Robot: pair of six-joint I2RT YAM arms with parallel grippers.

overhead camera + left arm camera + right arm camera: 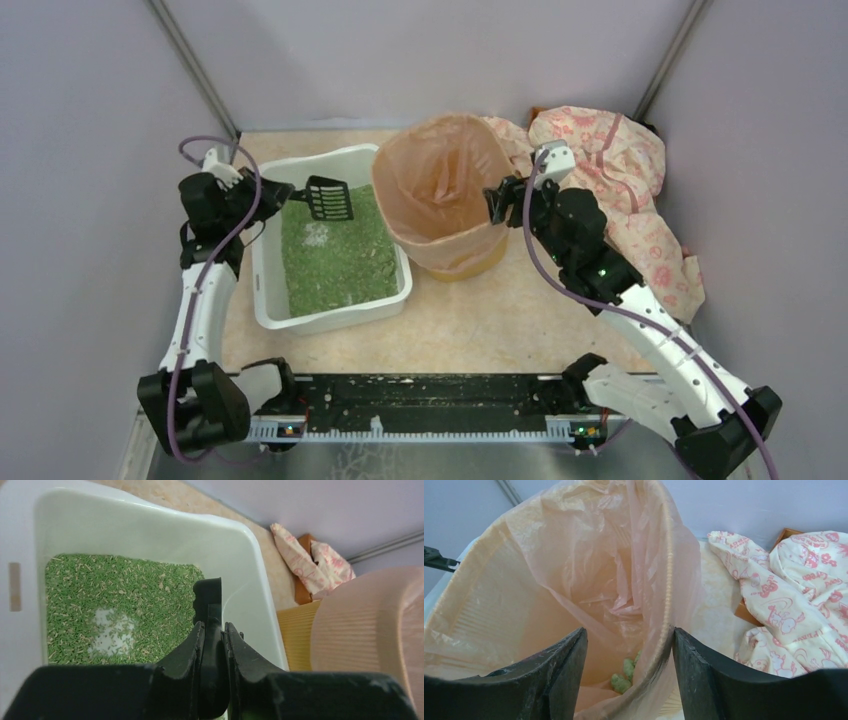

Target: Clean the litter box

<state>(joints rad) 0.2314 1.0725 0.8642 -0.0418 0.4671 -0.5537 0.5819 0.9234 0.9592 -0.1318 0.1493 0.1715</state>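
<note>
The white litter box (268,300) holds green litter (335,250) with a bare patch (110,632) in it. My left gripper (272,196) is shut on the handle of the black slotted scoop (329,197), which hovers over the box's far end. In the left wrist view the scoop handle (208,597) sticks out from between the fingers of that left gripper (214,630). My right gripper (629,635) is open and straddles the right rim (667,600) of the bin (445,190), which is lined with a pink bag. Green clumps (623,674) lie at the bin's bottom.
A pink-patterned cloth (625,175) is heaped at the back right over a brown box corner (789,532). The bin stands right beside the litter box. Grey walls close in on three sides. The arm bases and a black rail (420,400) run along the near edge.
</note>
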